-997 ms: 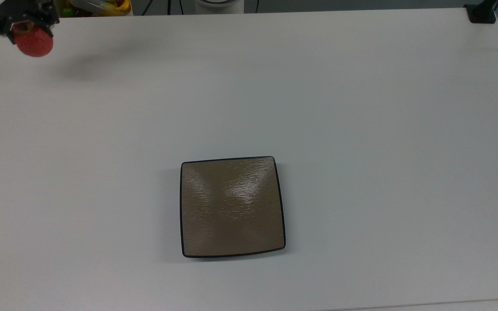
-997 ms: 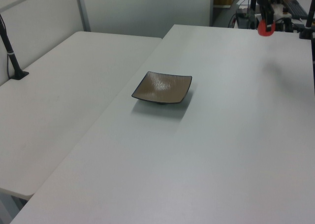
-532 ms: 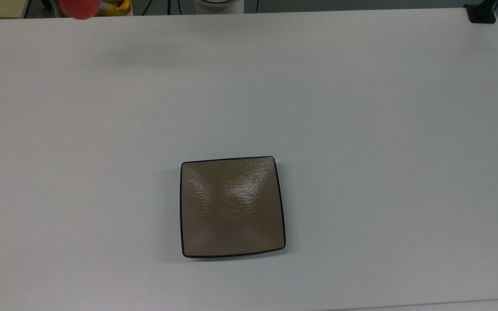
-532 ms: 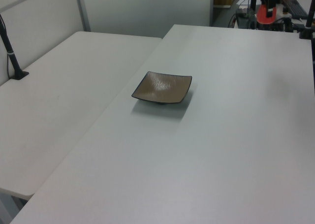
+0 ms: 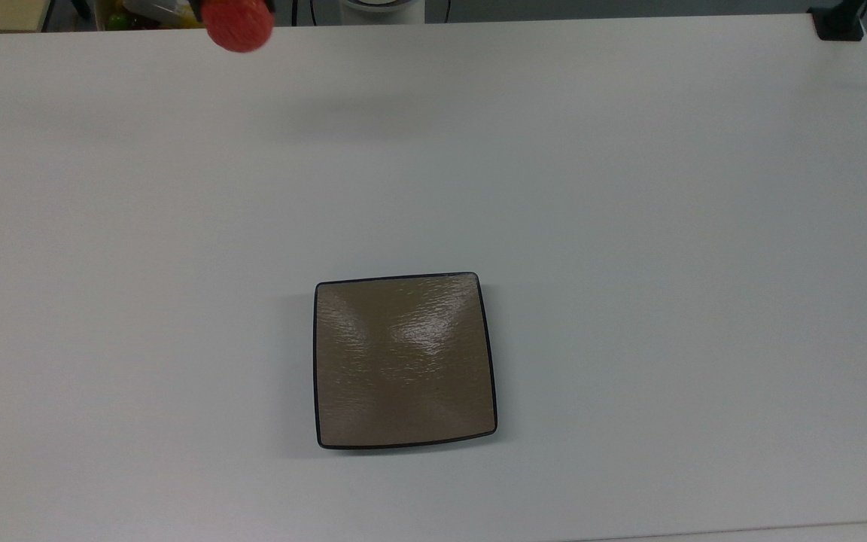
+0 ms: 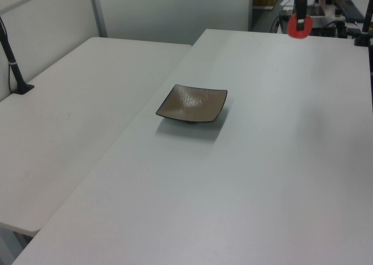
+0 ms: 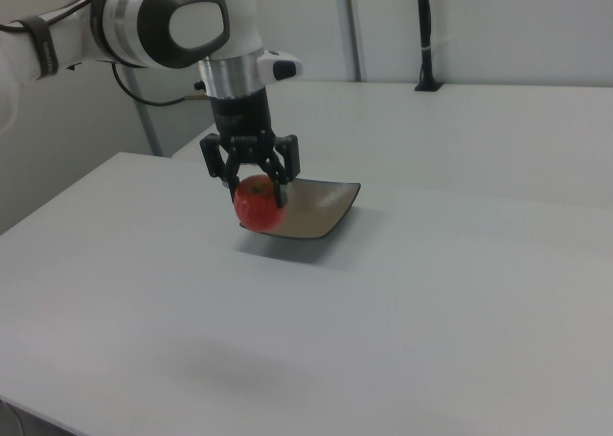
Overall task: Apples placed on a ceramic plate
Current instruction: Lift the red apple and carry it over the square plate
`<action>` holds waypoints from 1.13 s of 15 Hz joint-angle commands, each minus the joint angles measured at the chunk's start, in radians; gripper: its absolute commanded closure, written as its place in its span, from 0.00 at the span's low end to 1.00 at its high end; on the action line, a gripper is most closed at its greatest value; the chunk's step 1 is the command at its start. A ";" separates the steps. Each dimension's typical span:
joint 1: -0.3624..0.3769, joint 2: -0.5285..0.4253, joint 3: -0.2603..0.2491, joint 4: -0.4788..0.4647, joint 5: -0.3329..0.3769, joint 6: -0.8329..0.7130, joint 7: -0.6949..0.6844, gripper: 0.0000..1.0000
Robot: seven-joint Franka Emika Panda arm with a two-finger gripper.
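So the arm's got the apple (image 7: 260,204) pinched in the gripper (image 7: 257,193), fingers clamped on either side of it, and it's hanging in the air well above the table (image 5: 629,226), not touching anything. What's changed over the last second: in the top view the apple was way off in the far left corner, then slid right along the far edge, and now it's sitting near the top edge at roughly a third of the way across. The left view tells the same story, with the red blob creeping from the far right toward the middle of the far end. The faint shadow on the table has drifted along with it. The plate (image 5: 404,361) hasn't budged at all; it's flat on the table with nothing on it, closer to the near edge in the top view, and still well apart from the apple. My read is the pickup is done and we're in the carry phase, with the arm swinging the apple over toward the plate. It still needs to travel a fair way toward the plate, come down, and let go, so I'd call the task maybe halfway.
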State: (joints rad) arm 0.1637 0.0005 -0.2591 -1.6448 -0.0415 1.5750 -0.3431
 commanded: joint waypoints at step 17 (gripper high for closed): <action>0.100 0.642 0.069 0.450 0.089 0.470 0.792 1.00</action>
State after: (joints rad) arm 0.2517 0.5369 -0.1801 -1.3225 0.0324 2.0486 0.3719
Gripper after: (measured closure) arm 0.247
